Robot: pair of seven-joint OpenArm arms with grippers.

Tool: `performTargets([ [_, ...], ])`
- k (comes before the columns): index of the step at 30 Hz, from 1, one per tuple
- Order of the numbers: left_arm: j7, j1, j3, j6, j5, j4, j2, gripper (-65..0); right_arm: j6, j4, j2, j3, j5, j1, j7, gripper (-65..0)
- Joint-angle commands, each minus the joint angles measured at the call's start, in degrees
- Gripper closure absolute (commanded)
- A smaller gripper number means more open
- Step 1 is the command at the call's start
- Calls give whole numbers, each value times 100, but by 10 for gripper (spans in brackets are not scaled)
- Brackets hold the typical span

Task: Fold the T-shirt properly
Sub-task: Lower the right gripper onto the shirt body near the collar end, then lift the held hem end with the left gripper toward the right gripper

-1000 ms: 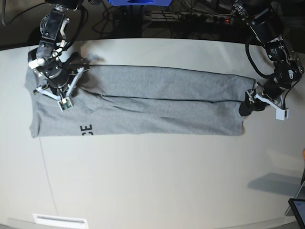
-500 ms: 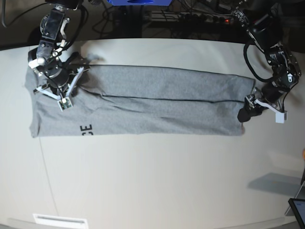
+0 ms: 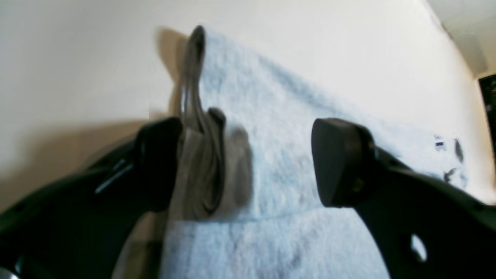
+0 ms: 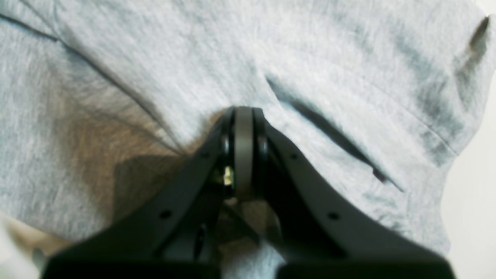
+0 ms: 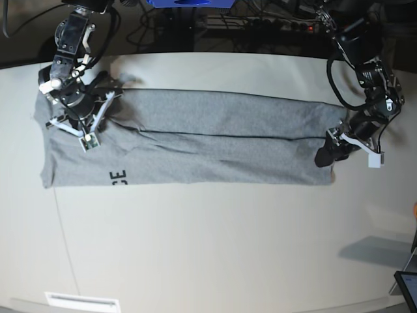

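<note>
The heather-grey T-shirt (image 5: 215, 143) lies on the table as a long strip folded lengthwise, with black lettering (image 5: 118, 176) near its left end. My right gripper (image 5: 98, 111) is shut on the cloth at the strip's upper left. In the right wrist view its fingertips (image 4: 244, 124) meet on puckered T-shirt fabric (image 4: 155, 58). My left gripper (image 5: 324, 155) stands open at the strip's right end. In the left wrist view the shirt's layered edge (image 3: 201, 174) sits between the two black fingers (image 3: 341, 162), close to the left one.
The white table (image 5: 215, 248) runs well past the shirt toward the front. A dark screen corner (image 5: 407, 287) shows at the bottom right and a white label (image 5: 81, 301) at the front left. Cables and a blue object (image 5: 189, 2) lie behind the table's back edge.
My left gripper has moved in from beside the shirt's right end, down and leftward, until its open jaws straddle the edge. The right arm and the shirt have stayed put.
</note>
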Motion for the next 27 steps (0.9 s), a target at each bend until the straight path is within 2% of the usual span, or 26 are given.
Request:
performTargets([
  [1, 301, -9, 20, 77, 278, 18, -16, -497, 54, 37, -4, -7, -85, -32, -183, -12],
  [6, 301, -9, 20, 77, 296, 18, 19, -494, 54, 37, -4, -7, -94, -32, -183, -13],
  [8, 301, -9, 20, 77, 296, 18, 19, -464, 54, 37, -4, -7, -94, -32, -192, -13],
  [10, 301, -9, 20, 77, 296, 18, 19, -373, 54, 37, -4, -7, -94, -32, -192, -13],
  [15, 301, -9, 20, 77, 296, 18, 19, -87, 54, 37, -4, -7, -94, -32, -192, -13],
  [17, 301, -9, 20, 77, 296, 18, 11, -5, 54, 37, -4, -7, -94, -32, -192, -13],
  [24, 301, 0, 29, 77, 305, 369, -77, 0, 54, 37, -4, -7, -94, -32, -192, -13],
  [25, 301, 27, 29, 135, 305, 536, -69, 0, 54, 37, -4, -7, -94, -32, -192, -13],
  [27, 301, 167, 29, 486, 305, 1029, -42, 0, 54, 37, -4, -7, -94, -32, -192, -13],
])
